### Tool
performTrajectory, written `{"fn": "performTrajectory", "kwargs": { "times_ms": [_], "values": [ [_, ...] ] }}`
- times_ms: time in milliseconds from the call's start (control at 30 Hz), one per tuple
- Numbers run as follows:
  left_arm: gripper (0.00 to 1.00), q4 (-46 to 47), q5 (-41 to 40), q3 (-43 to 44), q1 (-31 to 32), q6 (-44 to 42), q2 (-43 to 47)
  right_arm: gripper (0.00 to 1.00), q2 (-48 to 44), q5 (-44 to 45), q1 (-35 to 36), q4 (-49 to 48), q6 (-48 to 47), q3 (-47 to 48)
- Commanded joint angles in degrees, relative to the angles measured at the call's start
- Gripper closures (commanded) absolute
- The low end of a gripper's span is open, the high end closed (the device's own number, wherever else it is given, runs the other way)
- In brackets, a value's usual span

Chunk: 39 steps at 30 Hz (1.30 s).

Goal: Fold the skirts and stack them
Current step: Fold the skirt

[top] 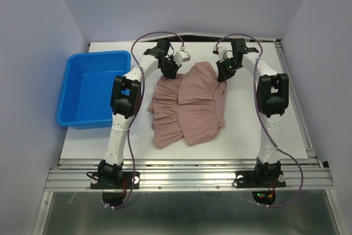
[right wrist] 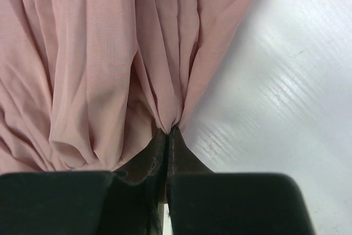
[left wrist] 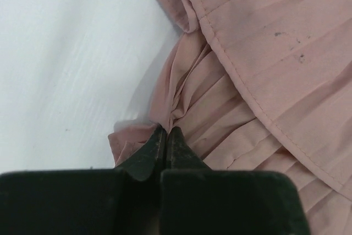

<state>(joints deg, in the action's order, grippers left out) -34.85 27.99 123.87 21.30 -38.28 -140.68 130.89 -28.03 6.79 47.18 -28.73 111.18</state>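
Mauve skirts (top: 187, 108) lying overlapped on white table (top: 258, 136), right of blue bin (top: 91, 89). Far-left cloth edge pinched tight in left gripper (left wrist: 166, 131), far-right gathers in right gripper (right wrist: 168, 130); probably paired for lifting and spreading flat.

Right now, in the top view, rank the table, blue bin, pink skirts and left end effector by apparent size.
1. table
2. pink skirts and blue bin: too alike to rank
3. left end effector
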Motion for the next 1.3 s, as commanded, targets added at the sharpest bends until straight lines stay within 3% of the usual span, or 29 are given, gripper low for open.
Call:
{"fn": "performTrajectory", "kwargs": {
  "times_ms": [0,267,500,667,700,833,867,900,967,1100,1267],
  "values": [
    [1.00,4.8,-2.3,-4.6,-1.5,1.7,11.4,0.99,-6.6,-2.5,-0.5,-0.3,-1.7,3.3],
    [1.00,20.3,-5.6,-24.5,-1.5,0.9,29.3,0.99,-14.9,-4.7,-0.5,-2.6,-5.7,-4.4],
    [1.00,30.7,-8.6,-47.1,-1.2,-3.8,44.0,0.99,-24.5,-7.7,0.1,-2.7,-13.0,-15.3],
    [1.00,38.8,-12.2,-66.2,2.1,-8.3,57.6,0.99,-30.8,-7.1,3.4,-5.2,-15.7,-29.5],
    [1.00,42.2,-14.2,-73.1,2.9,-9.3,59.5,0.99,-32.8,-5.9,4.3,-7.3,-16.4,-32.0],
    [0.97,49.3,-18.6,-87.4,7.6,-11.6,66.8,0.99,-38.2,-0.7,8.6,-15.3,-16.5,-44.5],
    [0.89,49.7,-19.2,-88.8,8.4,-11.1,68.3,0.99,-38.9,0.3,9.3,-16.5,-16.4,-46.3],
    [0.74,48.8,-18.8,-90.0,8.9,-10.3,68.9,0.99,-39.7,0.8,10.1,-18.2,-15.1,-48.4],
    [0.59,46.8,-18.7,-88.3,8.9,-6.6,69.3,0.99,-39.8,1.5,10.1,-19.6,-13.6,-48.7],
    [0.44,36.0,-14.2,-79.9,6.9,-2.1,68.1,0.99,-38.5,1.9,10.1,-20.1,-11.0,-44.2],
    [0.34,23.8,-4.4,-67.1,3.6,-2.3,64.7,0.99,-37.8,-0.4,10.1,-18.5,-10.8,-37.9]
  ]
}}
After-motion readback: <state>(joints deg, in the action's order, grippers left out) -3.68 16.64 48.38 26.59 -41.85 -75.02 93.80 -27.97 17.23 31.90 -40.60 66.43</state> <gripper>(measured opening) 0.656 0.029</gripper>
